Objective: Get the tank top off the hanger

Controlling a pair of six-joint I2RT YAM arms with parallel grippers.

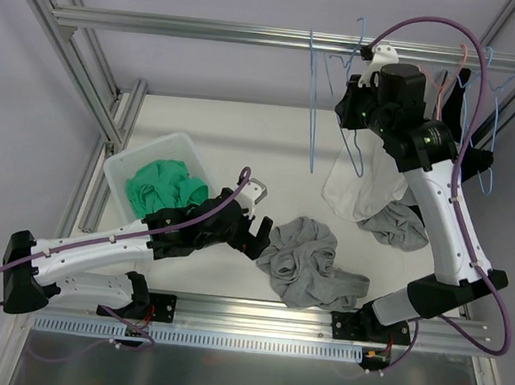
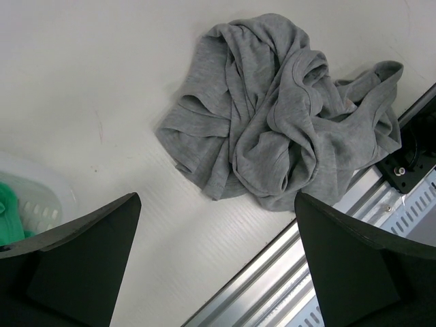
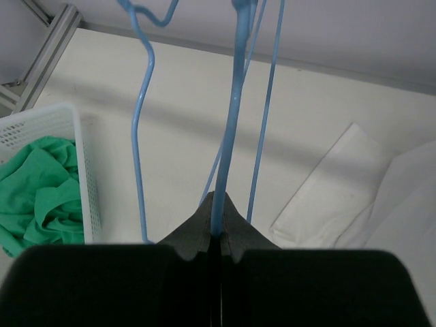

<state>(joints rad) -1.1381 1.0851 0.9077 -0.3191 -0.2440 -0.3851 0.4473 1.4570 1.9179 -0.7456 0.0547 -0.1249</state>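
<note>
White tabletop (image 1: 244, 138) under an aluminium frame (image 1: 208, 30): the white tank top (image 1: 351, 189) lies on it, and the right gripper (image 3: 219, 204) pinches the bare blue hanger (image 3: 231, 122). Leave that wire on the rail and let go; the left gripper (image 2: 214, 204), spread wide above a grey garment (image 2: 272, 122), has no fabric to draw down.

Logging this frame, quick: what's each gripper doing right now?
Left gripper: open, empty.
Right gripper: closed on the blue hanger.
</note>
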